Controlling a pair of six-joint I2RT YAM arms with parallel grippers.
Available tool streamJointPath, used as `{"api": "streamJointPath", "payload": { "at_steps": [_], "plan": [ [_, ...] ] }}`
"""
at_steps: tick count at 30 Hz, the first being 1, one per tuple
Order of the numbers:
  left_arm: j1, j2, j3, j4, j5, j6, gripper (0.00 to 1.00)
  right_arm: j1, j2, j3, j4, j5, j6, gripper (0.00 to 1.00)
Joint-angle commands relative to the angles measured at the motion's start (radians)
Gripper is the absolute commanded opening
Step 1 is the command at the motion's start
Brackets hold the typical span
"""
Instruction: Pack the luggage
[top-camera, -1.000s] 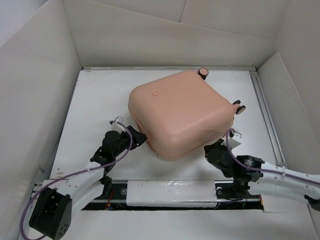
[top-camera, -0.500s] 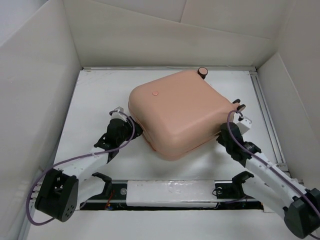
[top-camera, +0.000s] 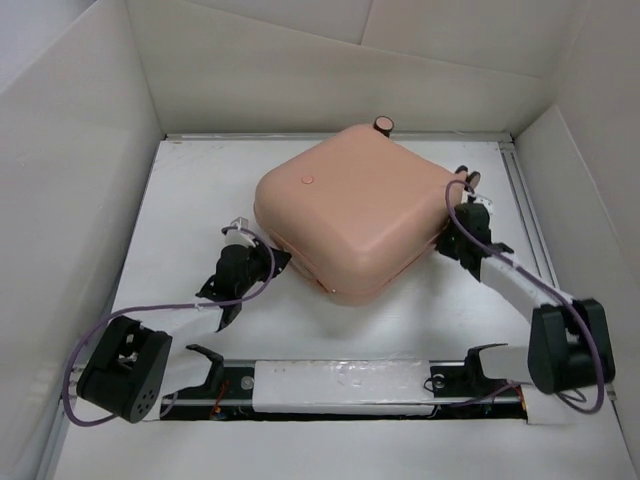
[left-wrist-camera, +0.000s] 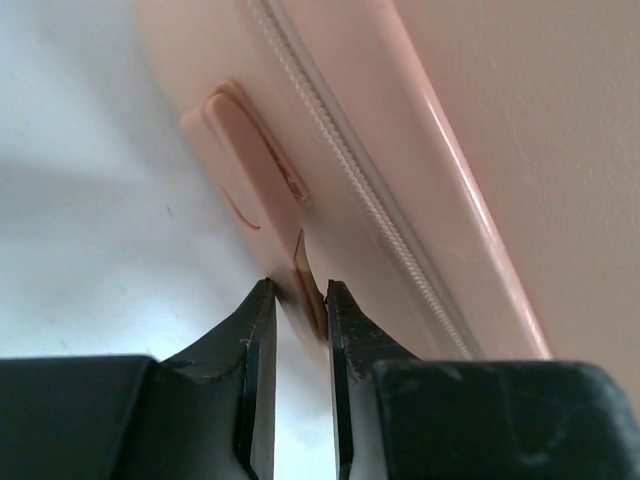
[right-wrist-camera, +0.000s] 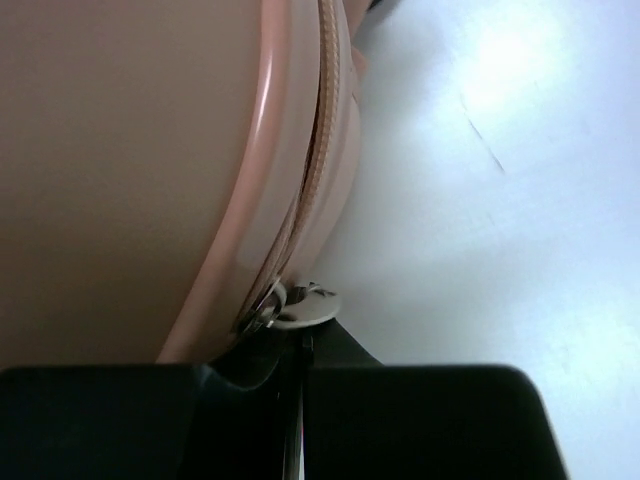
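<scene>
The peach-pink luggage (top-camera: 350, 215) lies closed on the white table, its round emblem (top-camera: 308, 181) facing up. My left gripper (top-camera: 272, 262) is at its front-left side. In the left wrist view its jaws (left-wrist-camera: 296, 292) pinch the lower end of the luggage's peach side handle (left-wrist-camera: 245, 160), beside the zipper (left-wrist-camera: 340, 160). At the luggage's right side, my right gripper (top-camera: 445, 243) is shut on the metal zipper pull (right-wrist-camera: 305, 305), which sits on the zipper line (right-wrist-camera: 325, 120) between the two shells.
White cardboard walls box in the table on the left, back and right. Two black wheels (top-camera: 383, 124) (top-camera: 463, 178) stick out at the luggage's far corners. A metal rail (top-camera: 530, 230) runs along the right edge, and the arms' base bar (top-camera: 340, 380) spans the front.
The right gripper has travelled away along the luggage's right side with the zipper pull. The luggage shifted back and turned a little. The left jaws narrowed onto the side handle.
</scene>
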Motion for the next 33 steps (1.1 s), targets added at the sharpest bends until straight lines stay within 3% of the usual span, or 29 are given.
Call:
{"api": "streamJointPath", "payload": {
  "at_steps": [1,7,10,11,12,13,14,16,17,19,22,23,27,32,33],
  "plan": [
    [-0.059,-0.057,-0.084,0.1,0.178,-0.023,0.0,0.033,0.163,0.268,0.339,-0.38,-0.068,0.0],
    [-0.059,-0.149,-0.132,0.1,0.258,-0.036,0.0,0.021,0.293,0.576,0.218,-0.521,-0.058,0.0],
    [-0.059,-0.172,-0.143,0.1,0.281,-0.045,0.0,0.03,0.258,0.635,0.123,-0.462,-0.1,0.1],
    [-0.068,-0.183,-0.143,0.1,0.281,-0.056,0.0,0.047,0.2,0.635,0.056,-0.428,-0.119,0.21],
    [-0.068,-0.183,-0.143,0.1,0.29,-0.056,0.0,0.056,0.16,0.635,0.014,-0.384,-0.159,0.25],
    [-0.077,-0.207,-0.143,0.1,0.29,-0.068,0.0,0.09,0.059,0.603,-0.042,-0.298,-0.182,0.31],
    [-0.094,-0.218,-0.143,0.1,0.29,-0.068,0.0,0.114,0.058,0.568,-0.057,-0.25,-0.203,0.33],
    [-0.106,-0.247,-0.143,0.1,0.29,-0.068,0.0,0.2,-0.151,0.461,-0.057,-0.154,-0.216,0.35],
    [-0.106,-0.265,-0.143,0.1,0.29,-0.068,0.0,0.226,-0.228,0.328,-0.045,-0.121,-0.207,0.36],
    [-0.106,-0.343,-0.117,0.036,0.248,-0.051,0.0,0.278,-0.456,0.186,0.0,-0.121,-0.149,0.29],
    [-0.106,-0.463,-0.022,-0.151,0.159,-0.019,0.18,0.406,-0.677,-0.108,0.141,-0.15,-0.056,0.07],
    [-0.106,-0.491,0.036,-0.235,0.09,-0.008,0.36,0.473,-0.705,-0.168,0.174,-0.15,-0.038,0.02],
    [-0.064,-0.539,0.211,-0.415,-0.075,0.016,0.61,0.614,-0.695,-0.308,0.28,-0.02,-0.009,0.0],
    [0.163,-0.288,0.399,-0.487,0.02,0.039,0.66,0.73,-0.501,-0.33,0.48,0.113,-0.018,0.41],
    [0.197,-0.254,0.419,-0.496,0.045,0.027,0.66,0.73,-0.473,-0.33,0.501,0.135,-0.018,0.44]
  ]
}}
